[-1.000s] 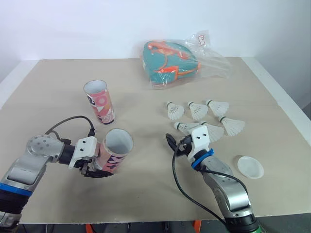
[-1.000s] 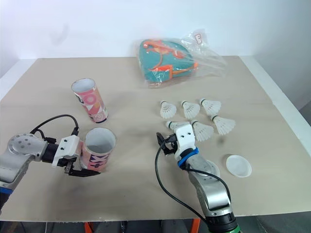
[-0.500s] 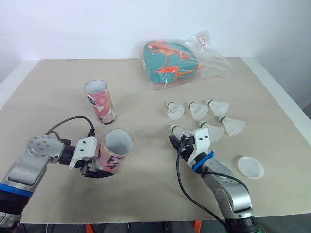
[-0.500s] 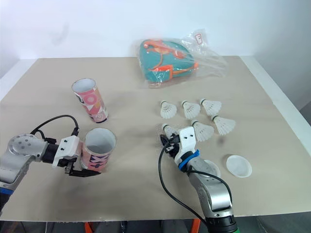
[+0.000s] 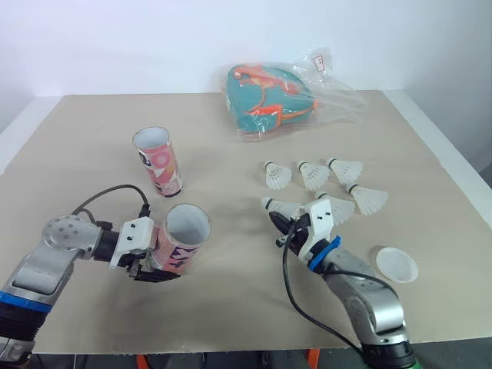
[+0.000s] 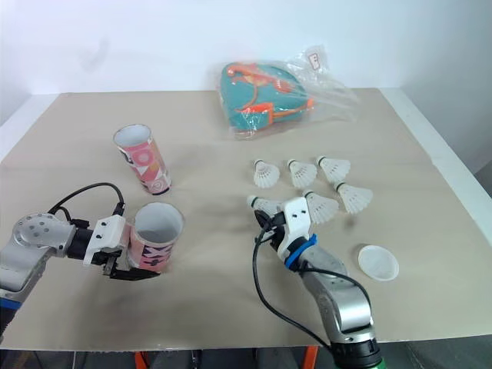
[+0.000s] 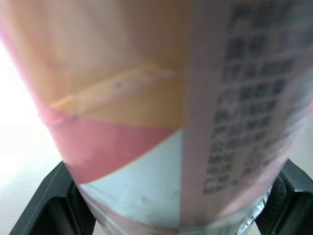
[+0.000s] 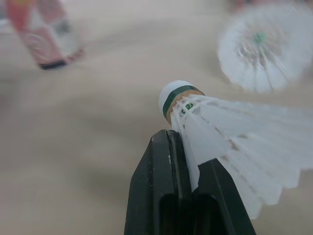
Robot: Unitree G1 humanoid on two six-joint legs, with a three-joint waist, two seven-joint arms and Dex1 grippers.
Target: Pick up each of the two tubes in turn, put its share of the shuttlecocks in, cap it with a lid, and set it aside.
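My left gripper (image 5: 151, 266) is shut on a pink patterned tube (image 5: 183, 236), held tilted with its open mouth facing up; in the left wrist view the tube (image 7: 161, 112) sits between the black fingers (image 7: 44, 208). A second pink tube (image 5: 157, 161) stands upright behind it. My right gripper (image 5: 287, 227) is shut on the feathers of a white shuttlecock (image 5: 278, 207), cork pointing left; in the right wrist view that shuttlecock (image 8: 220, 132) sticks out past the gripper (image 8: 188, 147). Several more shuttlecocks (image 5: 313, 175) lie on the table to the right. A white lid (image 5: 396, 264) lies near the front right.
A teal and orange bag in clear plastic (image 5: 270, 100) lies at the back of the beige table (image 5: 92, 123). The table's right edge (image 5: 453, 173) runs well away from the shuttlecocks and the lid. A black cable (image 5: 115, 191) loops above my left arm.
My right gripper has shut on the nearest shuttlecock and drawn it a little to the left, off its spot. The left gripper and its tube have not moved.
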